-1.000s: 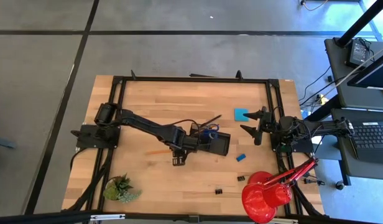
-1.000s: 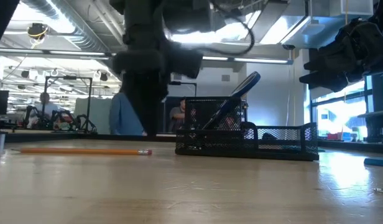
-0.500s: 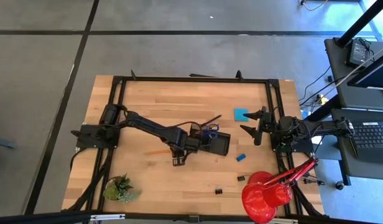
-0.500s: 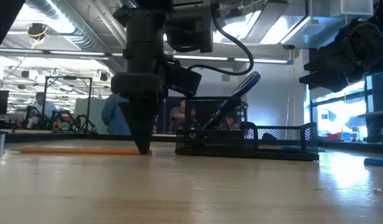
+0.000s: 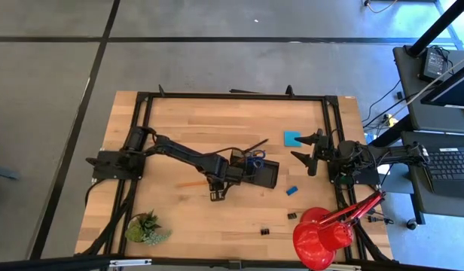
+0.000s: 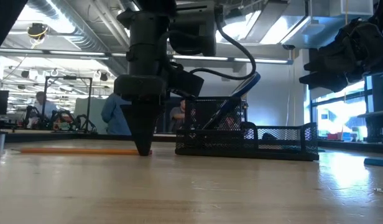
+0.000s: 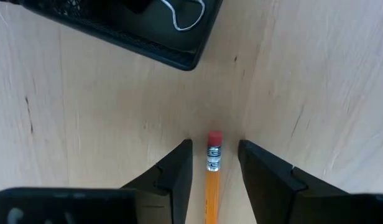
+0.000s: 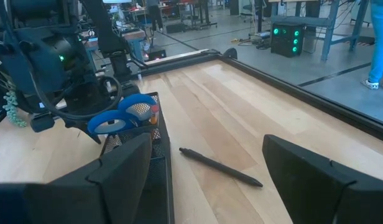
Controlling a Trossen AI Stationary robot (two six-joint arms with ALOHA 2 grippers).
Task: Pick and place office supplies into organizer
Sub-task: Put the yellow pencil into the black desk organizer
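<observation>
An orange pencil [image 5: 193, 183] lies flat on the wooden table, left of the black mesh organizer [image 5: 261, 173]. My left gripper [image 7: 214, 146] points straight down over the pencil's eraser end [image 7: 214, 138]. It is open, with one finger on each side of the pencil and a small gap to each. In the low view its tip [image 6: 143, 148] is down at table height. Blue-handled scissors [image 5: 252, 157] stand in the organizer. My right gripper [image 5: 306, 147] waits open and level at the table's right side, holding nothing.
A black pen [image 8: 219, 165] lies on the table beyond the organizer. A blue note pad [image 5: 293, 138], a blue eraser [image 5: 291, 190] and two binder clips [image 5: 291, 216] lie to the right. A red lamp [image 5: 322, 233] and a green plant [image 5: 145, 227] stand near the front edge.
My left gripper has come straight down beside the organizer. Its fingertips have sunk to table height and now stand on either side of the pencil's eraser end. The pencil has not moved.
</observation>
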